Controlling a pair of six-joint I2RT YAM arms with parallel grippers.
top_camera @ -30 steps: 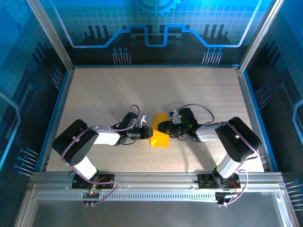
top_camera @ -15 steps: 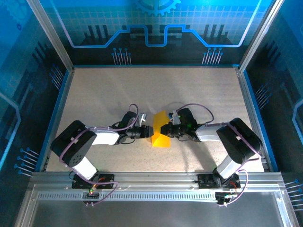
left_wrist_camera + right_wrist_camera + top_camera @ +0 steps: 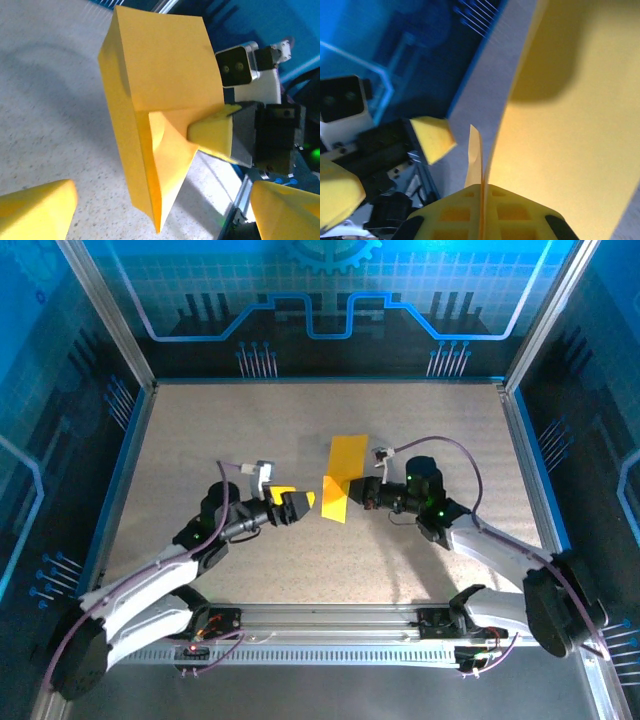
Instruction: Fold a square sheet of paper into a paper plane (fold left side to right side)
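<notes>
The yellow-orange sheet of paper (image 3: 345, 472) is folded into a long creased shape with a pointed lower corner. It hangs in the air above the table's middle. My right gripper (image 3: 356, 494) is shut on its right edge; in the right wrist view the paper (image 3: 580, 125) runs up from between the closed fingers of that gripper (image 3: 482, 200). My left gripper (image 3: 297, 504) stands open just left of the paper, not touching it. The left wrist view has the paper (image 3: 160, 80) ahead of the wide-apart jaws of the left gripper (image 3: 162, 205), with a right fingertip (image 3: 212, 136) pinching it.
The speckled beige table (image 3: 420, 430) has a blue rim and aluminium posts at its corners. A metal rail (image 3: 330, 625) carrying both arm bases runs along the near edge. Cables loop over both arms.
My left gripper let go of the paper, opened wide and drew back to the left. My right gripper closed on the paper and lifted it off the table, away from the bases.
</notes>
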